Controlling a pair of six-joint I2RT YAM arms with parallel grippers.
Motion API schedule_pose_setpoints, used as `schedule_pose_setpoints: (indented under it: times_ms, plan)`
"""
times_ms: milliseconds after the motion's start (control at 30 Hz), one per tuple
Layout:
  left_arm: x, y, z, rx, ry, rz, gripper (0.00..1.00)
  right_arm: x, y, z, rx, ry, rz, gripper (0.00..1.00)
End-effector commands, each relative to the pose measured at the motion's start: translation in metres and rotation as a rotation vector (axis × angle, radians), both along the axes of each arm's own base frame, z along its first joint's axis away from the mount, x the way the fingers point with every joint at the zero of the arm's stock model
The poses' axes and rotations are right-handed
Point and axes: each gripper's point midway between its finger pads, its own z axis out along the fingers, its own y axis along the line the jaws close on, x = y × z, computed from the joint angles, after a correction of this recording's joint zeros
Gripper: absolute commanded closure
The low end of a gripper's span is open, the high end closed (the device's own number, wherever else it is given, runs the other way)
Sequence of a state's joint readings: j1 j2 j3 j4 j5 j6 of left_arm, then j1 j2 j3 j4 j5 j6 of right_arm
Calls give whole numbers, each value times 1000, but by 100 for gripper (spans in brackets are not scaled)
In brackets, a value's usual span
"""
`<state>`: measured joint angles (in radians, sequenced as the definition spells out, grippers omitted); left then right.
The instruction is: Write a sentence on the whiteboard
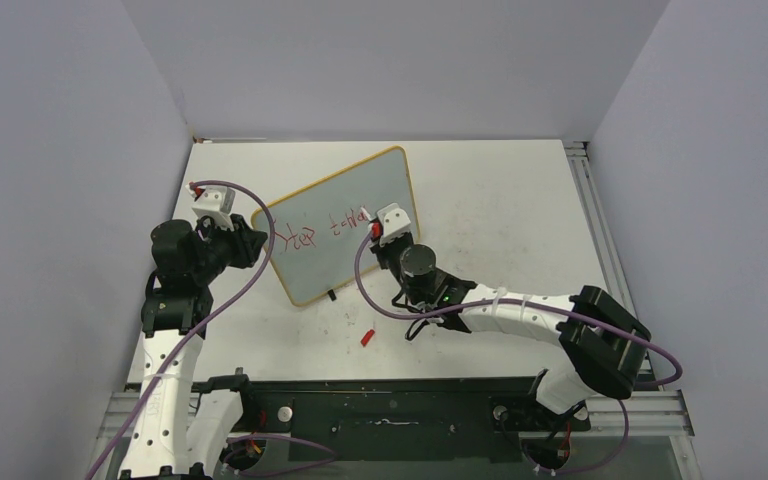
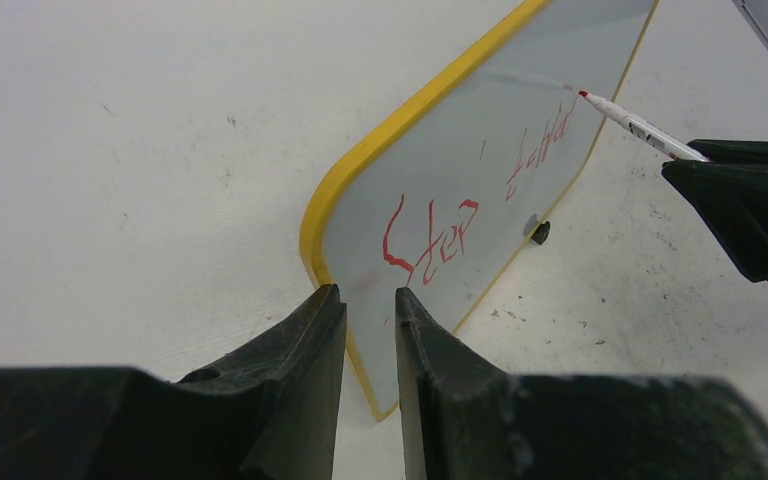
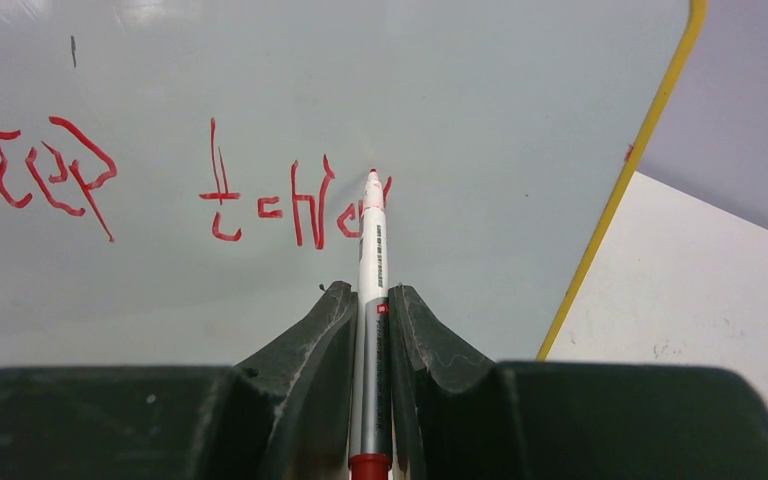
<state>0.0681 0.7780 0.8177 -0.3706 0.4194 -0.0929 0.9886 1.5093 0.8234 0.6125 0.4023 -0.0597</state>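
Observation:
The whiteboard (image 1: 345, 190) stands tilted on the table, pale with a yellow frame. My left gripper (image 1: 260, 240) is empty near its left edge; in the left wrist view the frame runs behind the jaws (image 2: 370, 300). The sentence (image 1: 325, 230) is red script, reading "Step" (image 2: 430, 235) followed by an unfinished word (image 3: 295, 205). My right gripper (image 1: 388, 228) is shut on a white marker (image 3: 372, 240), whose red tip touches the board (image 3: 460, 90) at the end of the last letter. The marker (image 2: 630, 118) also shows in the left wrist view.
A red marker cap (image 1: 368, 337) lies on the table in front of the board. A small black foot (image 2: 540, 232) props the board's lower edge. Grey walls close in the table on the left, back and right. Purple cables loop off both wrists.

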Motion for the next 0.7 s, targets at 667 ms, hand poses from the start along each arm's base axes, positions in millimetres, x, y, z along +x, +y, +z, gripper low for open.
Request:
schedule_pose_setpoints:
  times_ms: [667]
  plan:
    - [1, -1, 11, 0, -40, -6, 77, 15, 0, 19, 69, -22, -33, 95]
